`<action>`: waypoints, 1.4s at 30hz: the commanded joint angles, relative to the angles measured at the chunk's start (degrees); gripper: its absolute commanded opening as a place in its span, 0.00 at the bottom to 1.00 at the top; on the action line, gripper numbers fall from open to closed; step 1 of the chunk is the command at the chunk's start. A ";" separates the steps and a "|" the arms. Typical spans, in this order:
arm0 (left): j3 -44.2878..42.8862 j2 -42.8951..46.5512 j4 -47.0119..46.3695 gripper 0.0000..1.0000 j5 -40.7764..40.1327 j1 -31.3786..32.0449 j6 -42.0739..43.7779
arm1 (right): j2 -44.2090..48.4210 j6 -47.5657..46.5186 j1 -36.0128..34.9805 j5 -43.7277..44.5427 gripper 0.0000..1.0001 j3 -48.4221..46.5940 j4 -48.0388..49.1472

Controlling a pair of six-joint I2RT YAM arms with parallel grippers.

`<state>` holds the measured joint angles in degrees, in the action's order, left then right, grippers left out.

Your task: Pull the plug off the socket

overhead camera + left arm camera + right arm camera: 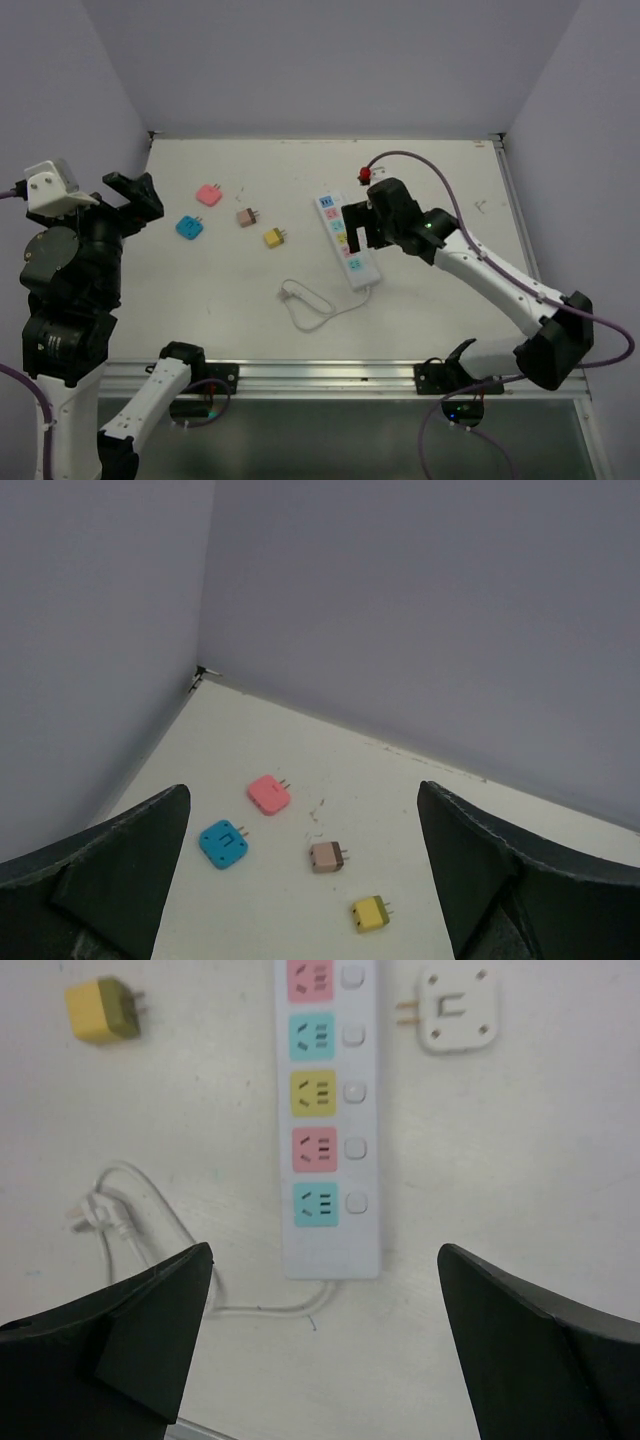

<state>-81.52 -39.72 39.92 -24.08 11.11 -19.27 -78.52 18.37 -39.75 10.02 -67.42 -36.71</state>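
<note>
The socket (328,1120) is a long white strip with pastel outlet faces lying flat; every outlet face I see in the right wrist view is empty. A white square plug (457,1010) lies on the table just right of it, prongs toward the strip but apart from it. My right gripper (325,1340) hovers open above the strip's cord end, nothing between its fingers (150,1320). From the top view the right gripper (358,228) covers part of the socket (352,265) and hides the white plug. My left gripper (140,200) is raised at the far left, open and empty (305,880).
Pink (209,194), blue (189,228), brown (247,217) and yellow (274,237) plugs lie loose left of the strip. The thin white cord (305,305) loops toward the near edge. A small red object (365,177) on my right gripper is its cable connector. Walls enclose the table.
</note>
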 commanded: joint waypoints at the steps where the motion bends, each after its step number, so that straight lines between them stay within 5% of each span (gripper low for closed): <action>1: -3.38 0.35 2.00 1.00 -1.76 0.57 2.13 | 8.11 -1.76 0.37 13.91 0.99 -6.14 -6.88; 11: -10.77 -0.35 3.76 1.00 -8.52 2.77 4.94 | 34.64 -8.87 0.46 42.69 0.99 -11.24 -8.12; 23: -11.57 1.75 2.45 1.00 -15.03 4.35 5.99 | 52.49 -20.30 0.37 41.75 0.99 -5.27 -0.04; 42: -3.56 6.06 -3.88 1.00 -18.38 4.79 4.94 | 51.89 -20.39 0.37 40.16 0.99 -3.60 0.59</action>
<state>-85.71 -34.20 40.38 -40.77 15.46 -15.22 -25.87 -1.13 -39.31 50.19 -70.67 -38.06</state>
